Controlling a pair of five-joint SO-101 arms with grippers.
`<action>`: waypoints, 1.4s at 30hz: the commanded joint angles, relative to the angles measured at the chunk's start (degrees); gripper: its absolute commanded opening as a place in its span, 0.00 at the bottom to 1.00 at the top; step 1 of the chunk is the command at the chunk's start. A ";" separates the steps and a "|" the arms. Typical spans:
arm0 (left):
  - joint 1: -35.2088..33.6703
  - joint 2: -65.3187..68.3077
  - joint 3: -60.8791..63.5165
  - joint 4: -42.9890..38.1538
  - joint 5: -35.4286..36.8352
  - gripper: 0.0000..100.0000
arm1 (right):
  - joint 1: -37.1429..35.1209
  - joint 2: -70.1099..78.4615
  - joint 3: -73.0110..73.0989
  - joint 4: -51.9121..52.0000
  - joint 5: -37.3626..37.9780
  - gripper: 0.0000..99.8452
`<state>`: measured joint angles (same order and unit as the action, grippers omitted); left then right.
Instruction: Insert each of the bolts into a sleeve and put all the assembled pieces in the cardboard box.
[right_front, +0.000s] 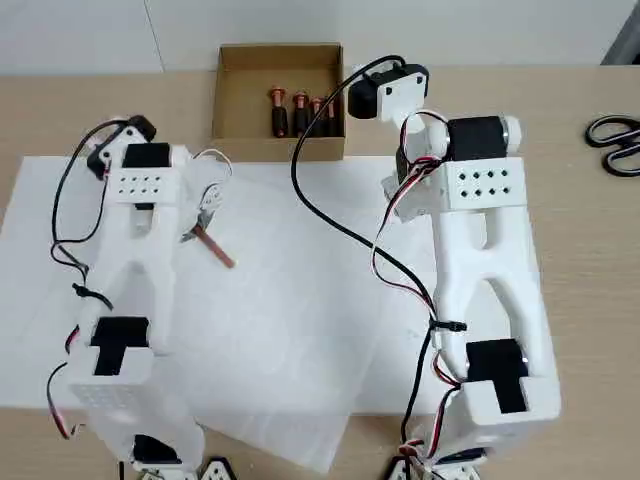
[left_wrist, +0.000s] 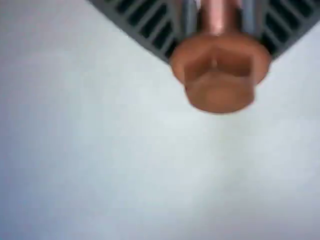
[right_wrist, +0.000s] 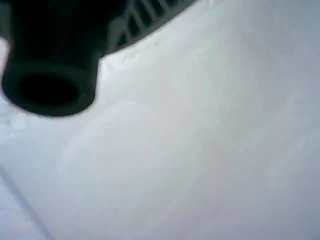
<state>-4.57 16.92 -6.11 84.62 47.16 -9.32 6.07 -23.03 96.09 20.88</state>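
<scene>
My left gripper (right_front: 205, 222) is shut on a copper bolt (right_front: 215, 247) that slants down over the white sheet. In the left wrist view the bolt's hexagonal head (left_wrist: 220, 75) sticks out from the ribbed grey fingers (left_wrist: 142, 17), just above the paper. My right gripper (right_front: 398, 188) hangs over the sheet's far right part. It is shut on a black sleeve (right_wrist: 50, 65), whose open bore faces the camera. The cardboard box (right_front: 228, 100) stands at the back with several bolt-and-sleeve pieces (right_front: 300, 112) lying inside it.
A white paper sheet (right_front: 300, 320) covers the middle of the wooden table (right_front: 590, 260). Black-handled scissors (right_front: 615, 142) lie at the far right edge. The right arm's black cable (right_front: 330, 215) loops across the sheet between the two arms.
</scene>
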 joint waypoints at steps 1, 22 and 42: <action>-0.26 -0.35 -2.77 2.29 -9.41 0.01 | 0.22 -3.65 -0.44 -0.22 -0.62 0.00; 0.62 9.05 -1.80 2.11 -46.15 0.01 | 0.04 -3.65 -0.35 -0.04 -0.62 0.00; 0.70 10.55 -1.80 -0.79 -49.23 0.08 | 0.04 -3.65 -0.26 -0.13 -0.62 0.00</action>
<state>-4.40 27.74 -6.20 84.97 -1.71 -9.32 6.07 -23.03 96.09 20.88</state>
